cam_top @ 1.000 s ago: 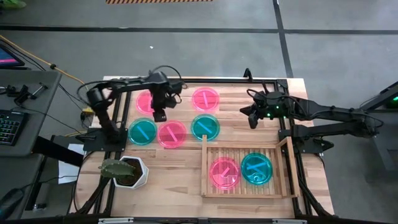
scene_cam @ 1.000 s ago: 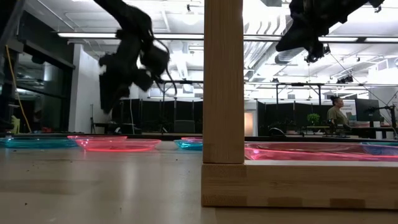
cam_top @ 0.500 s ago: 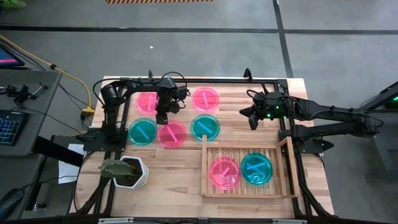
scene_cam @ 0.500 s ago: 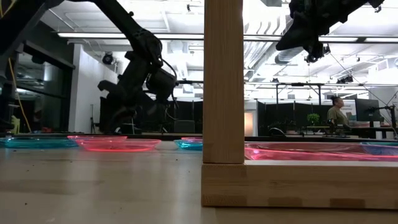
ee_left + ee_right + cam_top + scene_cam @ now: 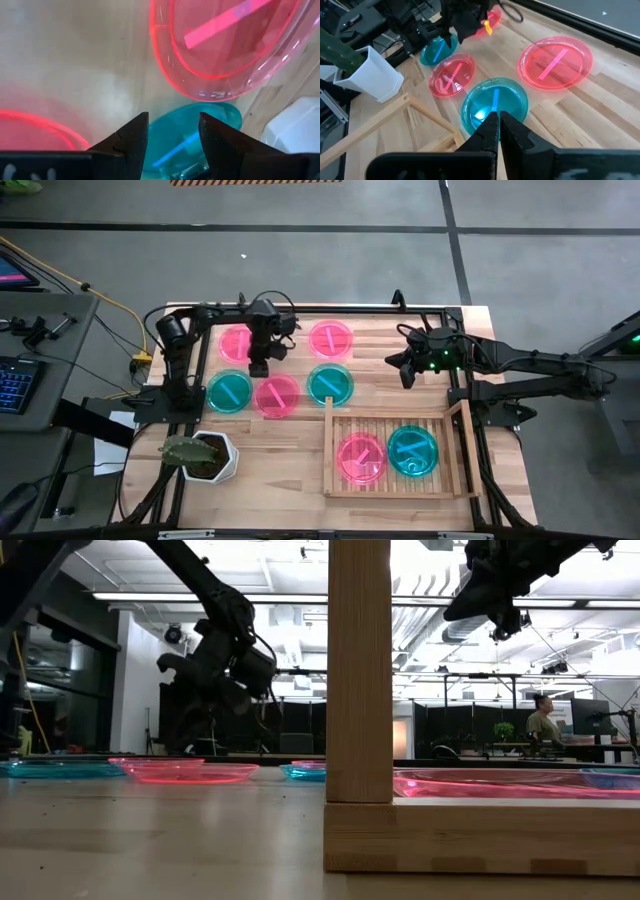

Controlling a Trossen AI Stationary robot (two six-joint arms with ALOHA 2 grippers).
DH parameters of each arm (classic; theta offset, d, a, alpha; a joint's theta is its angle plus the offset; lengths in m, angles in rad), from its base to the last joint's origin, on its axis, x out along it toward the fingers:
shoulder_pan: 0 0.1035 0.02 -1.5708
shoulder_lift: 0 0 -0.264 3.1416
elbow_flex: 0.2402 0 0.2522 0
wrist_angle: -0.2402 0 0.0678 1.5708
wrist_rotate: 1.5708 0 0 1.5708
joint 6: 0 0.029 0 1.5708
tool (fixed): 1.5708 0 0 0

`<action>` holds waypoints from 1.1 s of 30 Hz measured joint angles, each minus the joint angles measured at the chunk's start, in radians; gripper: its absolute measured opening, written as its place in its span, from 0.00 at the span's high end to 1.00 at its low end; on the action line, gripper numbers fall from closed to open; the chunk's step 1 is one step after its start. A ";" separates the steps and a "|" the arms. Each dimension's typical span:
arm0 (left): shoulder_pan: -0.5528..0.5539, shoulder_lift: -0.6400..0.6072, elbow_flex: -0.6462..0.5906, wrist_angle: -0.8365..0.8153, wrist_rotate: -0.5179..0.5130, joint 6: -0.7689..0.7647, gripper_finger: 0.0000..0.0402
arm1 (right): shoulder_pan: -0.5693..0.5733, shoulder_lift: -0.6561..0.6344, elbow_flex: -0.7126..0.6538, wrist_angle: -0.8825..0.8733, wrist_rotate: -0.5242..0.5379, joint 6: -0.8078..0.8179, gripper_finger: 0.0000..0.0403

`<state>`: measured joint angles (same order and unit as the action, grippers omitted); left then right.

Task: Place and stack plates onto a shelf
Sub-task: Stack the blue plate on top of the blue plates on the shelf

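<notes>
from above we see our left pincer (image 5: pixel 258 366) open, empty, over the worktop (image 5: pixel 280 440) between two pink plates (image 5: pixel 237 343) (image 5: pixel 277 395). our right pincer (image 5: pixel 404 373) is shut, empty, above the shelf's (image 5: pixel 394 483) far edge; the shelf holds a pink plate (image 5: pixel 361 457) beside a teal one (image 5: pixel 413 450). our left wrist view shows open fingers (image 5: pixel 131 140) over a teal plate (image 5: pixel 192 140).

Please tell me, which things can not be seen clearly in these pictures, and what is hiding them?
- High view: far-left pink translucent plate is partly covered by the left gripper.
- Low view: the wooden shelf post blocks the table's middle; plates appear only as thin edges.
- Left wrist view: the teal plate sits partly behind the fingers.
- Right wrist view: the right gripper covers the teal plate's near edge.
</notes>
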<state>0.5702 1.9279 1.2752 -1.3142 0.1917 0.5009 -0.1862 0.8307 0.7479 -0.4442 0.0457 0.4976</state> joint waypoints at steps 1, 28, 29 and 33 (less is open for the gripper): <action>0.006 -0.015 -0.009 0.012 0.003 -0.001 0.60 | 0.004 0.000 0.000 0.000 0.003 0.000 1.00; -0.029 -0.212 -0.213 0.209 -0.160 0.282 0.60 | 0.025 0.000 0.000 0.000 0.007 -0.008 1.00; -0.030 -0.212 -0.213 0.209 -0.160 0.285 0.60 | 0.025 0.000 0.000 0.000 0.007 -0.008 1.00; -0.030 -0.212 -0.213 0.209 -0.145 0.350 0.60 | 0.025 0.000 0.000 0.000 0.008 -0.012 1.00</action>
<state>0.5400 1.7157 1.0626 -1.1057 0.0467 0.8511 -0.1616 0.8307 0.7479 -0.4446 0.0532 0.4854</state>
